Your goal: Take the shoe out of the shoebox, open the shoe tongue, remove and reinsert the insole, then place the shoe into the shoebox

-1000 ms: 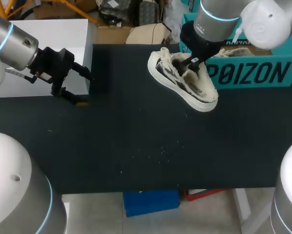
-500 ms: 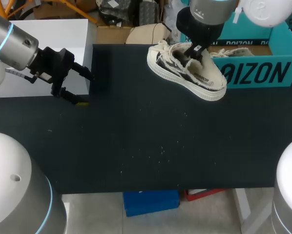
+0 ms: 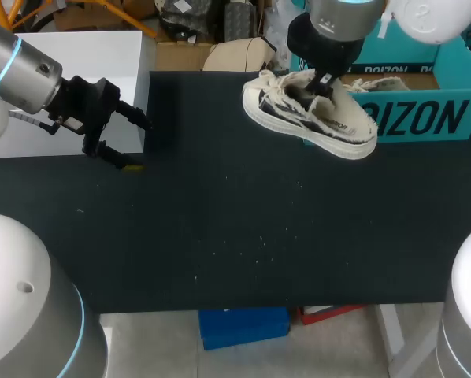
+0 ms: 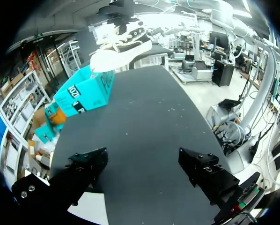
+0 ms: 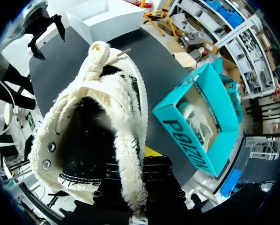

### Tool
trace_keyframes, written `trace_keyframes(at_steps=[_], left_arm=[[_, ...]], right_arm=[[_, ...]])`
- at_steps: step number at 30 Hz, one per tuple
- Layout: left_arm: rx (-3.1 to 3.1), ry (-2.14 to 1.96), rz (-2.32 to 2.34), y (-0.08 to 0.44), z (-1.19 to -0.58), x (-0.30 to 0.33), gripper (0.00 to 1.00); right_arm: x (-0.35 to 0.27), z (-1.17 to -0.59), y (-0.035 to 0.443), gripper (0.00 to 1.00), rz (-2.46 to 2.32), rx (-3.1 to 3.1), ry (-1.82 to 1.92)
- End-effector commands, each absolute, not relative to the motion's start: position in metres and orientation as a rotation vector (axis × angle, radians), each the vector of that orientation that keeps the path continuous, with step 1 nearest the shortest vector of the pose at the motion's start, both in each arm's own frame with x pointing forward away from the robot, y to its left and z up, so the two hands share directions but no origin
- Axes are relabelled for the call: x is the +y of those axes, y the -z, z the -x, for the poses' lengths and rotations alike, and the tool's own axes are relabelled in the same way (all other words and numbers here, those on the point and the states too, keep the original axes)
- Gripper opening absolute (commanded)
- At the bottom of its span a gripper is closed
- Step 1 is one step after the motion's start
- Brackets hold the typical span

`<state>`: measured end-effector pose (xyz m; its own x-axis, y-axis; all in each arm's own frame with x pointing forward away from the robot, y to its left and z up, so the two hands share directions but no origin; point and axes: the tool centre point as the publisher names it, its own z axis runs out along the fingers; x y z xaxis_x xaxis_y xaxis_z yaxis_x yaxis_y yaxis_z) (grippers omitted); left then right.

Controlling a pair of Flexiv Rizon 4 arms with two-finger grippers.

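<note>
A cream shoe (image 3: 310,118) with dark side panels hangs above the table's back edge, just left of the teal shoebox (image 3: 424,118). My right gripper (image 3: 324,83) is shut on the shoe's frayed collar from above. In the right wrist view the shoe (image 5: 98,126) fills the space ahead of the gripper (image 5: 130,176), its opening facing the camera. The shoebox (image 5: 201,122) lies open beyond it with a second shoe (image 5: 196,117) inside. My left gripper (image 3: 137,144) stands open at the table's left edge, holding nothing. From the left wrist view the shoe (image 4: 119,47) and shoebox (image 4: 84,96) are far ahead of the gripper (image 4: 142,164).
A white box (image 3: 86,55) stands at the back left, beside my left gripper. The black table top (image 3: 243,220) stretches across the middle and front, with small pale specks on it.
My right gripper has carried the shoe a little to the right, toward the shoebox, and levelled it. The left arm has stayed still.
</note>
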<state>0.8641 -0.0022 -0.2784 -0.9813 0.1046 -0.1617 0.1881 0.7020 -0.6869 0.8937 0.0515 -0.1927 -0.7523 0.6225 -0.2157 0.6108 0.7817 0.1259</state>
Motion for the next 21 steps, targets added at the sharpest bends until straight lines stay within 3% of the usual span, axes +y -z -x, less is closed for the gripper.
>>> trace_keyframes(at_steps=[1, 21], left_arm=[[2.792, 1.145, -0.241, 0.280, -0.864, -0.003, 1.00], [2.792, 1.145, -0.241, 0.280, -0.864, -0.003, 1.00]], right_arm=[[0.027, -0.914, 0.189, 0.00, -0.813, 2.807, -0.106], [-0.084, -1.062, 0.183, 0.00, -0.143, 2.919, -0.061]])
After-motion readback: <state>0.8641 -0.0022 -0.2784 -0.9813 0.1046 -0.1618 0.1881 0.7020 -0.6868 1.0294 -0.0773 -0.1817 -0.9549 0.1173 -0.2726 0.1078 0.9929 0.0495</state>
